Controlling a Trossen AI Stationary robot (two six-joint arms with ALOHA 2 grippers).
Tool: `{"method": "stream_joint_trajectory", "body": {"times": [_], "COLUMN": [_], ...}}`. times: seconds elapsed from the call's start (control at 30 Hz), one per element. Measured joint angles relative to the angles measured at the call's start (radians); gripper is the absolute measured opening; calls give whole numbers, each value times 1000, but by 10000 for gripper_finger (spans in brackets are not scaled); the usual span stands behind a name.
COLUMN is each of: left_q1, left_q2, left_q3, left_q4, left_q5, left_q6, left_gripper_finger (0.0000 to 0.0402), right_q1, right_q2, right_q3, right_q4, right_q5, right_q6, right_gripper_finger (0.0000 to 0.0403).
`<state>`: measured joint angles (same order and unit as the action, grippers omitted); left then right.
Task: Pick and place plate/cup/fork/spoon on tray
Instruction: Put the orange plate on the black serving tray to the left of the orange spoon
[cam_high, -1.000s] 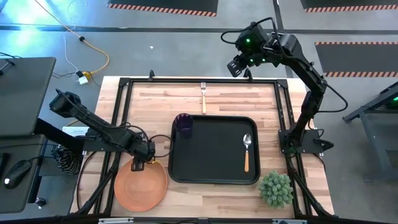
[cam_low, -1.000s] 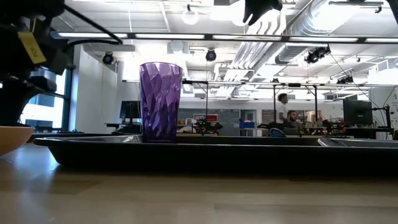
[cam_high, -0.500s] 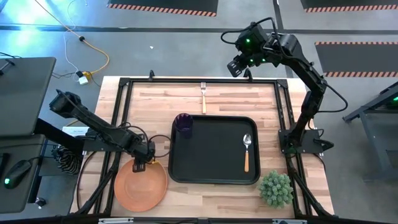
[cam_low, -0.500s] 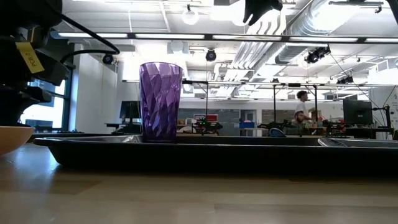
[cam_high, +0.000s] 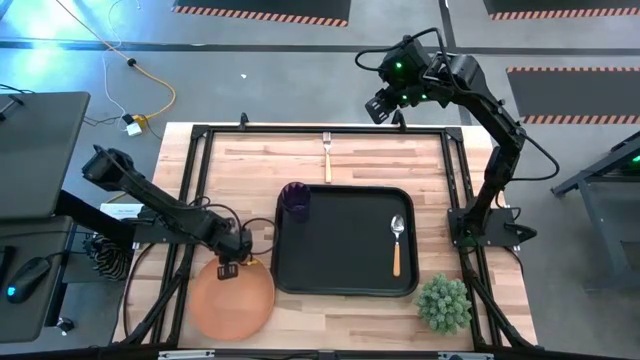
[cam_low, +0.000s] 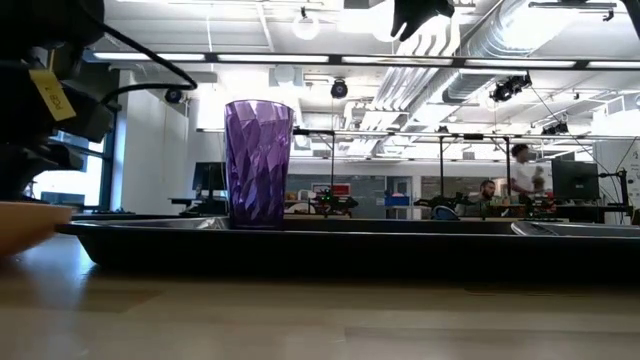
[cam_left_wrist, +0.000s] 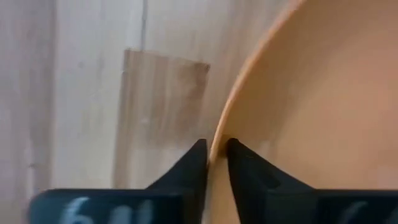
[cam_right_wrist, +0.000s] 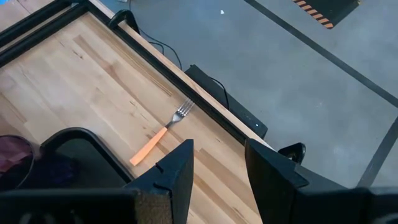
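One hand, the left hand (cam_left_wrist: 211, 152), pinches the plate's (cam_high: 232, 300) far rim, about midway across, while the right hand (cam_right_wrist: 217, 163) hovers part-open, empty.

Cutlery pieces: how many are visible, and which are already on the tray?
2. The spoon lies on the tray, near its right side. The fork lies on the bare table beyond the tray's far edge. None appears hidden.
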<state>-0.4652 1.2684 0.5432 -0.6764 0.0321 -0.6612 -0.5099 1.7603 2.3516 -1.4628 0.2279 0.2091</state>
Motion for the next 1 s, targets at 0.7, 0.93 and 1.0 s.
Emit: {"method": "stream_joint_trajectory", "body": {"times": [0.7,0.93,1.0], "left_q1": [-8,-36,-41], "left_q2": [-13,-13,-13], "left_q3": [67,124,143], "left_q4": [-11,-44,-45], "left_q5": [69,71,70], "left_q6": [-98,-141,-144], "left_gripper_finger": [2,1,1], "right_q1": [0,0,0], "right_q2": [0,0,0], "right_q3": [0,0,0], "right_q4": [-4,-49,-61], "right_q5": [-81,-90,-100], "right_q6": [45,83,101], "right_gripper_finger": [135,135,135]}}
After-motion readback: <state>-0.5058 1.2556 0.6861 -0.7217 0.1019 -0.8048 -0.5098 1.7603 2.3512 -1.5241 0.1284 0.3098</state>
